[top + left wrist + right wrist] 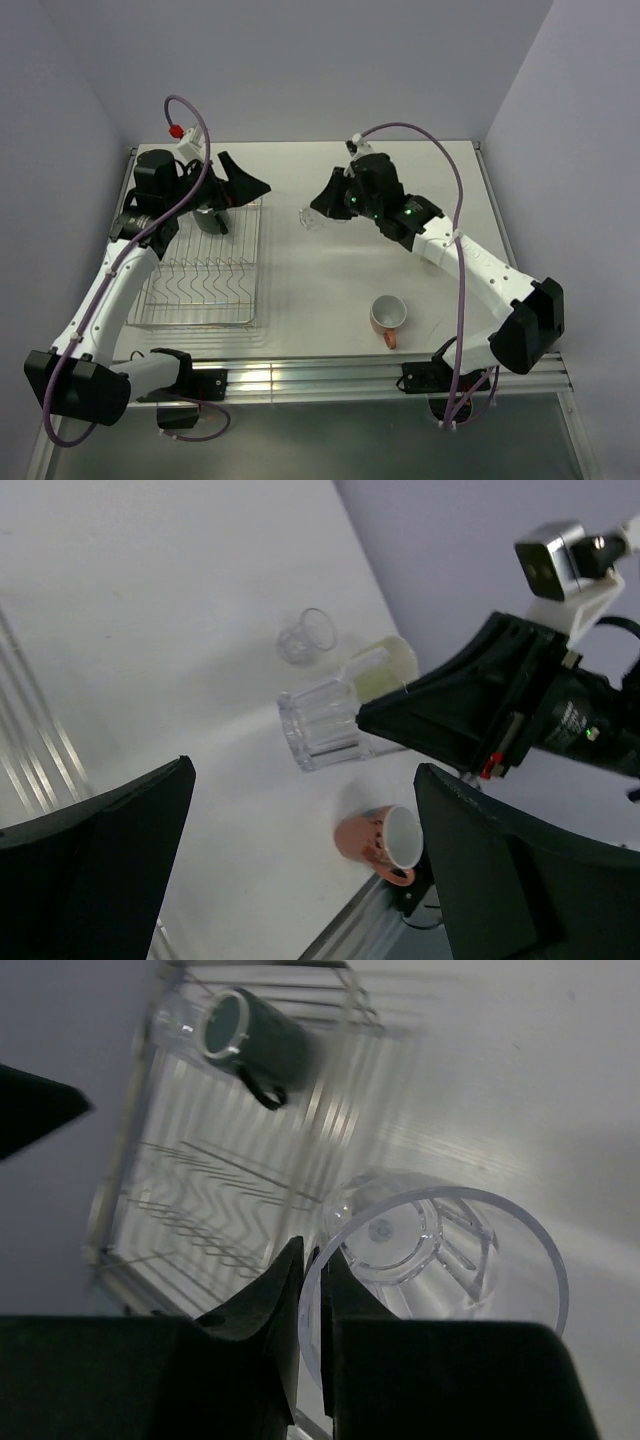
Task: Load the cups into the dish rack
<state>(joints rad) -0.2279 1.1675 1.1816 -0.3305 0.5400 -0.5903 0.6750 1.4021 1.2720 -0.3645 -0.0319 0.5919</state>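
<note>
Right wrist view: clear ribbed glass tumbler (440,1260) tilted over white surface (330,290), rim pinched in right tool (312,1300), beside silver wire dish rack (200,290). Dark green mug (207,218) lies in rack's far end; left tool (245,185) spread wide, empty, near it.

- The dish rack (190,1215) fills the left and middle of the view, its rows of wavy prongs showing.
- A dark green mug (265,1045) lies on its side in the rack's upper corner, handle pointing down in the view.
- Right of the rack, a clear glass tumbler (430,1270) faces the camera mouth-first.
- The right gripper (312,1260) pinches the tumbler's rim on the rack side, one finger inside and one outside.
- A dark pointed shape (35,1110) juts in left of the rack.
</note>
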